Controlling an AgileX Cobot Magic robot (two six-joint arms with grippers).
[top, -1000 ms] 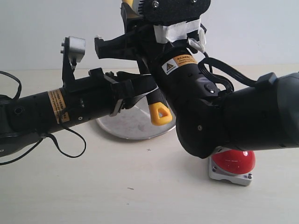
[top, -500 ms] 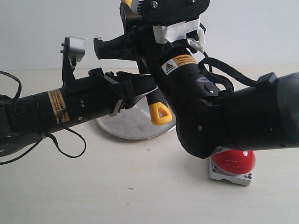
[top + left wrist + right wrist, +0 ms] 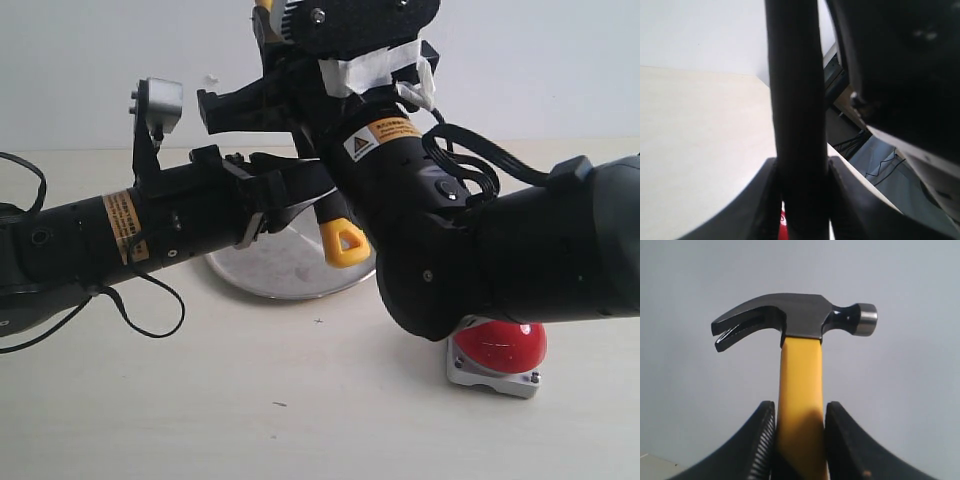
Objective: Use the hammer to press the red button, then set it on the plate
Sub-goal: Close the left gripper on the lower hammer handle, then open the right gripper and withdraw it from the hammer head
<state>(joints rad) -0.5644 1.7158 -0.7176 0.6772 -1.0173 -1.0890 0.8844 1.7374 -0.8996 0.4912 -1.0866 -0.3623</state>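
Seemingly left hand (image 3: 799, 200) and right hand (image 3: 799, 440) clamp one hammer (image 3: 796, 316); one plate (image 3: 280, 275), one red button (image 3: 505, 346).

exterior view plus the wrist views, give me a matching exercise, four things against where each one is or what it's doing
1 hammer
2 red button
3 plate
4 right gripper

a on the table, partly under the right arm
b held up off the table
c shut on the yellow handle section
d on the table behind the left arm

Pairs: 1-b, 2-a, 3-d, 4-c
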